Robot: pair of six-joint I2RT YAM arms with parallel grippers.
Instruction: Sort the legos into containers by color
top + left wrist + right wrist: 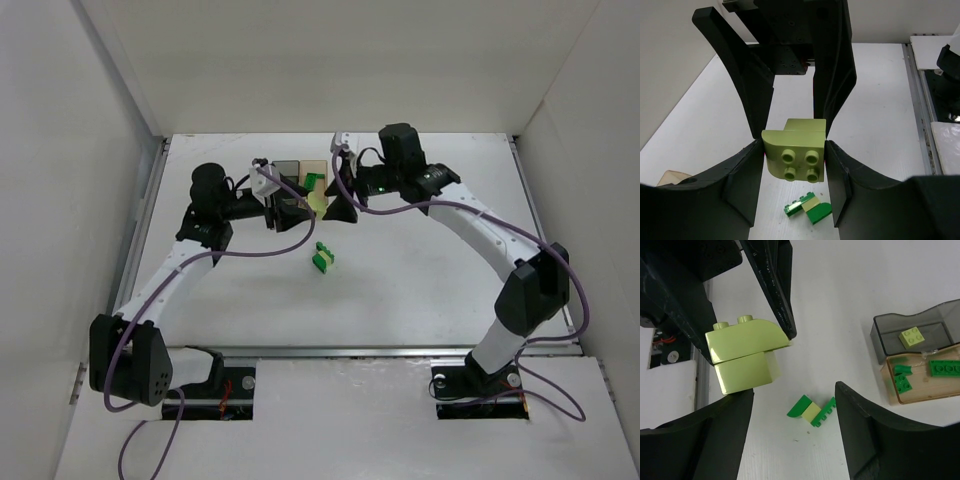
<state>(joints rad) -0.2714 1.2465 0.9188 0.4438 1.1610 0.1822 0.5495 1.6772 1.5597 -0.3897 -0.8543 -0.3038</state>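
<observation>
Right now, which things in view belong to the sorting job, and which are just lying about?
Job: pale yellow-green brick in the left gripper jaws; loose brick cluster; smoky grey bin; tan bin.
Lying about: purple cables; enclosure walls.

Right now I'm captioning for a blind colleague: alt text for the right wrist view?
The left gripper clamps a pale yellow-green brick near the open right gripper. A few loose bricks lie below; at right, the grey bin holds one pale brick, the tan bin green ones.
</observation>
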